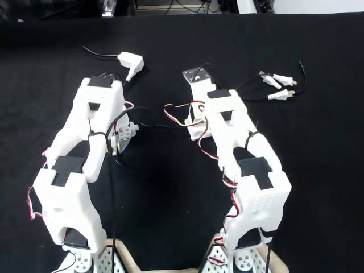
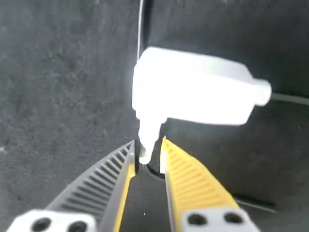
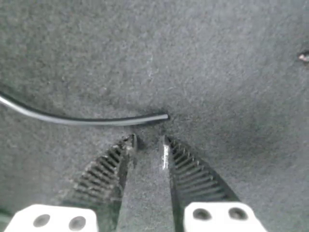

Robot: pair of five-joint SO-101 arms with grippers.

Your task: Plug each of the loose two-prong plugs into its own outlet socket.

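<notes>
A white angled plug (image 2: 193, 94) with a thin black cord lies on the black cloth at the back left (image 1: 131, 61). The narrow end of another white piece sits between the fingertips of my left gripper (image 2: 149, 147), which is shut on it. My right gripper (image 3: 147, 145) hovers just over the cloth near the back middle (image 1: 196, 75), slightly open with nothing between its fingers. The cut end of a black cable (image 3: 161, 116) lies just ahead of its tips. Three small white two-prong plugs (image 1: 280, 79) (image 1: 282, 95) lie close together on their cords at the back right.
A small white block (image 1: 125, 133) with black and coloured wires sits between the arms, close to the left arm. Black cords (image 1: 301, 79) loop around the three plugs at the right. Black cloth (image 1: 170, 193) covers the table.
</notes>
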